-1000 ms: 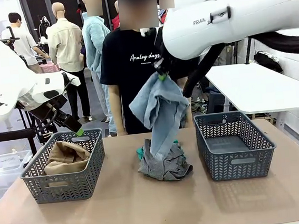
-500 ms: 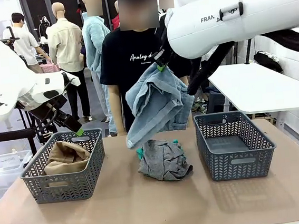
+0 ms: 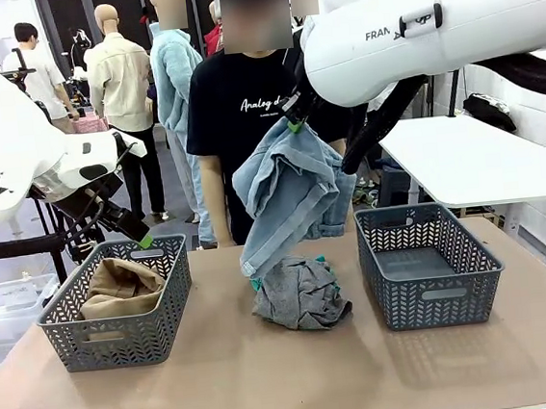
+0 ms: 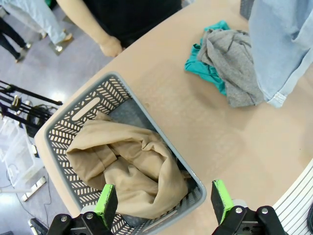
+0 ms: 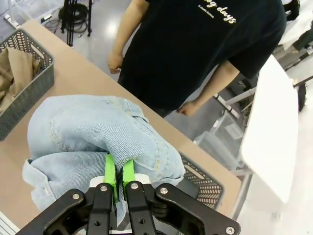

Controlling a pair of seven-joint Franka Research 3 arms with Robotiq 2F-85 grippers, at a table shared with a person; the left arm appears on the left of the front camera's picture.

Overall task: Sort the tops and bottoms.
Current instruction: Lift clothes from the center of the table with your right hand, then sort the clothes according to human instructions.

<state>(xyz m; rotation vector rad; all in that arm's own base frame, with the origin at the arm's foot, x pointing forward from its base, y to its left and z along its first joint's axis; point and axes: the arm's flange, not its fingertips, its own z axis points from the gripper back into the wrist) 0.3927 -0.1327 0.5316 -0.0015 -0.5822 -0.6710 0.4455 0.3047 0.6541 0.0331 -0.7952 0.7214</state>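
Read the front view as a clock with the table (image 3: pixel 223 383) as its face. The person (image 3: pixel 241 121) stands at 12 o'clock, behind the far edge, with one hand (image 4: pixel 111 46) by the table's rim.

You have two grey baskets: the left basket (image 3: pixel 122 340) sits at 9 o'clock and the right basket (image 3: pixel 437 305) at 3 o'clock. They are well apart, with the loose pile between them.

The denim bottoms (image 3: pixel 290 183) hang in the air above the middle of the table, bunched and draped. Their lowest cuff dips towards the pile, though it is hard to tell whether it touches. The tan top (image 4: pixel 127 166) lies crumpled inside the left basket. The grey tee (image 3: pixel 301 294) sits in a heap at the centre of the table. The teal tee (image 4: pixel 208 68) is under it and peeks out on its 9 o'clock side.

Your right gripper (image 5: pixel 118 169) is up high, towards 12 o'clock from the pile. Its green pads are pinched tight on a fold of the denim. Your left gripper (image 4: pixel 164 195) hovers over the left basket, near its 12 o'clock rim. Its fingers are spread wide and hold nothing.
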